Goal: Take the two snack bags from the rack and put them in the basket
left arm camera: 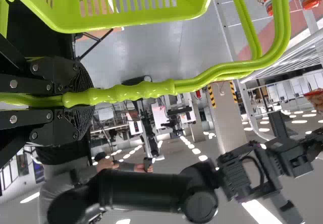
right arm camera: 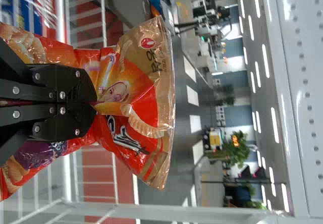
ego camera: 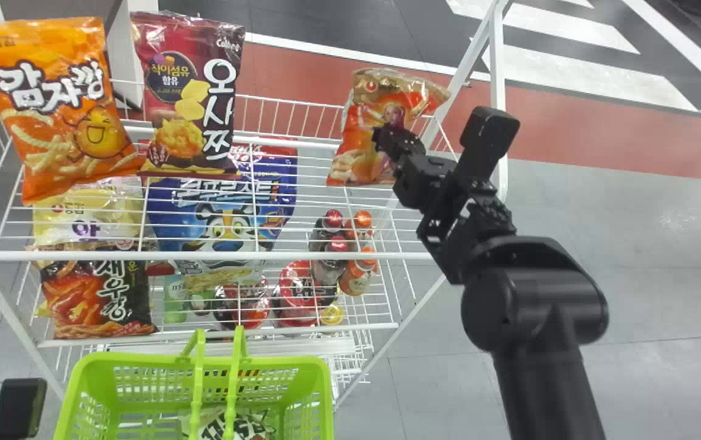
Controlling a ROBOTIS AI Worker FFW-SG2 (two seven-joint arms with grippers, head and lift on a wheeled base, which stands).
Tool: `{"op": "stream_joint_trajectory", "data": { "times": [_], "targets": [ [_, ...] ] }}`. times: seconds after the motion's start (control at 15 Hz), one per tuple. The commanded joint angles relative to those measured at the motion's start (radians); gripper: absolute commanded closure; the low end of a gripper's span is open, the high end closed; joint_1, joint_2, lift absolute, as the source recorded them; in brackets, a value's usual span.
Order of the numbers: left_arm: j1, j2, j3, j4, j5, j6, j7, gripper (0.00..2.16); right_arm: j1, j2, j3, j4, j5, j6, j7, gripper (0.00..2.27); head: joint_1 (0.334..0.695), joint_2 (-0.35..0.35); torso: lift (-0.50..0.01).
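Observation:
On the right of the rack's top shelf, my right gripper (ego camera: 387,143) is at an orange and tan snack bag (ego camera: 367,110). In the right wrist view the fingers of my right gripper (right arm camera: 95,104) are closed together on the pinched middle of that snack bag (right arm camera: 146,82), whose film creases around them. The green basket (ego camera: 203,360) stands at the bottom of the head view with a green and white snack bag (ego camera: 237,425) inside. My left gripper (left arm camera: 75,102) is shut on the basket's handle (left arm camera: 146,89).
An orange bag (ego camera: 57,122) and a dark red bag (ego camera: 188,104) stand at the left of the top shelf. Lower shelves hold a blue bag (ego camera: 222,214), more snack bags, bottles and cups. The rack's white post (ego camera: 498,79) rises beside the right arm.

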Motion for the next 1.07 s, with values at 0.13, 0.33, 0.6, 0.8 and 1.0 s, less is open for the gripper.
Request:
{"op": "stream_joint_trajectory", "data": {
  "times": [0.13, 0.33, 0.6, 0.8, 1.0],
  "targets": [
    [-0.003, -0.004, -0.007, -0.002, 0.003, 0.000, 0.003, 1.99, 0.236, -0.001, -0.045, -0.320, -0.107, 0.241, 0.006, 2.21, 0.695, -0.350, -0.011],
    [-0.002, -0.003, -0.004, -0.004, 0.007, 0.003, 0.003, 1.99, 0.350, -0.002, -0.074, -0.474, -0.145, 0.455, 0.016, 2.21, 0.695, -0.350, -0.011],
    [0.018, -0.004, -0.001, -0.011, 0.007, 0.000, 0.004, 1.99, 0.356, -0.005, -0.084, -0.592, -0.147, 0.988, -0.003, 2.21, 0.695, -0.350, -0.011],
    [0.021, -0.007, -0.007, -0.011, 0.010, -0.012, 0.012, 1.99, 0.404, -0.005, -0.051, -0.597, -0.142, 0.988, 0.008, 2.21, 0.695, -0.350, -0.011],
    [0.021, -0.010, -0.016, -0.013, 0.010, -0.018, 0.018, 1.99, 0.424, -0.002, 0.011, -0.592, -0.141, 0.988, 0.012, 2.21, 0.695, -0.350, -0.011]
  ]
}}
